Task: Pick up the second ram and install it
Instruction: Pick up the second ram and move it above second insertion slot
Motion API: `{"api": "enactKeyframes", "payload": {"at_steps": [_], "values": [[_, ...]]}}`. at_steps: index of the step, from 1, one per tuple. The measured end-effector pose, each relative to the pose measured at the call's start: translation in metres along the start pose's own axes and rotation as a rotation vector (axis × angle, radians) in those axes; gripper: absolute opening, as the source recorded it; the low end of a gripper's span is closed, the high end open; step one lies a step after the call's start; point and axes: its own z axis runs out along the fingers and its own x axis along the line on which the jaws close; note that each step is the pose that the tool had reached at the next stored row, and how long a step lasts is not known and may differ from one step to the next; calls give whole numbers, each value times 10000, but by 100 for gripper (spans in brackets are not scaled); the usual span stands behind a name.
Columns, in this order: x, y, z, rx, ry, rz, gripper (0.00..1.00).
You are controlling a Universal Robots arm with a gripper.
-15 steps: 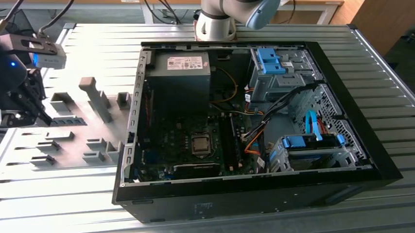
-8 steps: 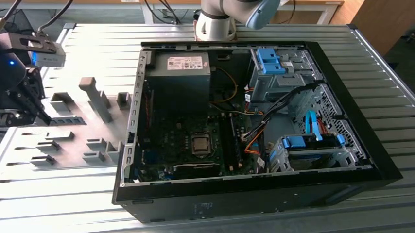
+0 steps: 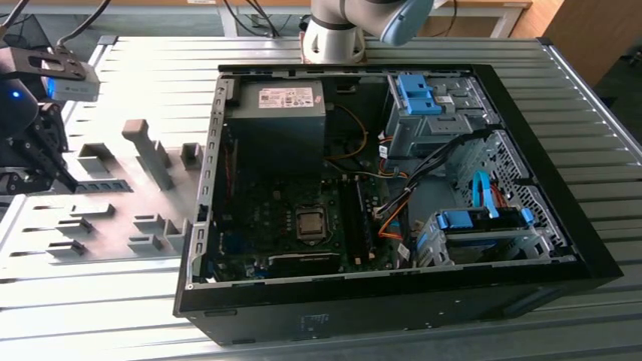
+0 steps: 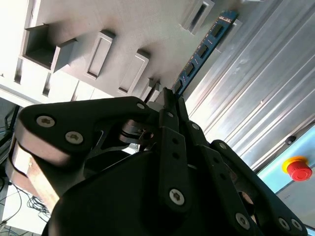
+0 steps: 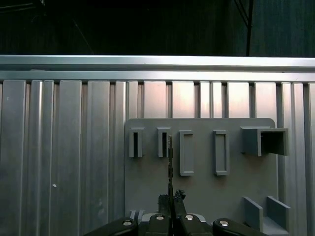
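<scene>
The counter [image 3: 150,68] is bare ribbed metal with a bright sheen. At nine o'clock of the matt black computer case [image 3: 401,320] in the exterior view, the holder plate [image 3: 110,207] is matt grey plastic. The hand [image 4: 169,97] is satin black with shiny screw heads [image 4: 176,196]; the second ram [image 4: 204,46] is smooth blue circuit board.

We can read no words, numbers or brands in any view. The white label [image 3: 286,96] on the power supply [image 3: 271,131] in the case [image 3: 401,316] carries rows of print and small marks, all too fine for us to make out. The ram [image 4: 203,48] in the second wrist view shows chips whose markings we cannot tell either.
</scene>
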Motion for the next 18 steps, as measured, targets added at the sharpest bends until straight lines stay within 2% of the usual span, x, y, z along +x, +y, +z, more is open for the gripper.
{"api": "enactKeyframes", "payload": {"at_steps": [18], "values": [[-1,2,-66,-2,2,0,14]]}}
